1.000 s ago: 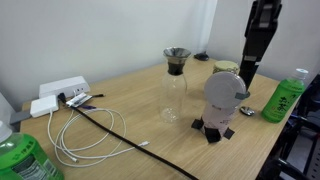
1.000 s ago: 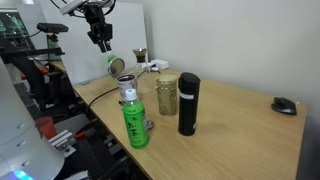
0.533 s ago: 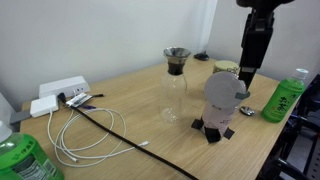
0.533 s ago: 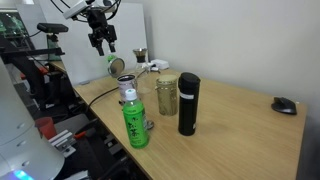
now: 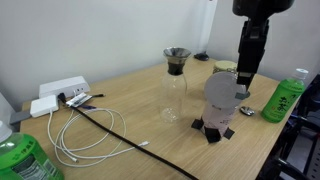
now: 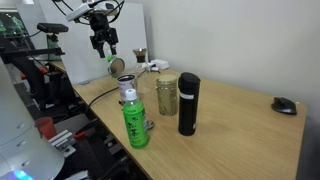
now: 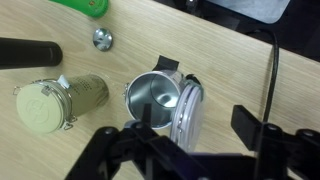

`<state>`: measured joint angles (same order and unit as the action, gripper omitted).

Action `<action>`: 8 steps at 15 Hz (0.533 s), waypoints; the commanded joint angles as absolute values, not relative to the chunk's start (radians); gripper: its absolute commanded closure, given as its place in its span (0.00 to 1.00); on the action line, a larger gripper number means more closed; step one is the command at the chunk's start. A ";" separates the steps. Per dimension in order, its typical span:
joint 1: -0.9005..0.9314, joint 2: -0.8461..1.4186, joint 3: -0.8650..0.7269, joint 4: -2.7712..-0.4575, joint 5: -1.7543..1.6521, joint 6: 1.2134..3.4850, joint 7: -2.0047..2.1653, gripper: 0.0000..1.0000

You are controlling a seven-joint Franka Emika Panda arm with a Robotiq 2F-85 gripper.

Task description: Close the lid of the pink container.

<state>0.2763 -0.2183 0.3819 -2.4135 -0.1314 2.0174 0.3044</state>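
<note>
The pink container (image 7: 152, 97) stands open on the wooden table, and its silvery inside shows in the wrist view. Its lid (image 7: 188, 110) stands upright on edge at the rim, still joined there. My gripper (image 7: 186, 135) hangs above it, open, with the lid's edge between the wide-spread fingers (image 7: 256, 122) and touching neither. In an exterior view the gripper (image 5: 245, 80) is just above and behind the container (image 5: 220, 112), whose raised lid (image 5: 224, 86) faces the camera. In an exterior view the gripper (image 6: 104, 45) hangs over the table's far end.
A glass carafe (image 5: 176, 85) stands beside the container, a beige jar (image 7: 62, 102) behind it, and a green bottle (image 5: 283, 96) close by. A black flask (image 6: 187, 103) and a mouse (image 6: 285, 105) are further along. Cables (image 5: 95, 125) and a power strip (image 5: 58, 94) lie at the other end.
The jaws have spread from partly open to wide apart. The gripper has come down a little toward the raised lid.
</note>
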 commanded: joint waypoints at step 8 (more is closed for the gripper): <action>0.277 -0.182 0.363 -2.399 -0.162 2.041 0.284 0.22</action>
<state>0.2762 -0.2019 0.3761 -2.4121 -0.1484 2.0365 0.3038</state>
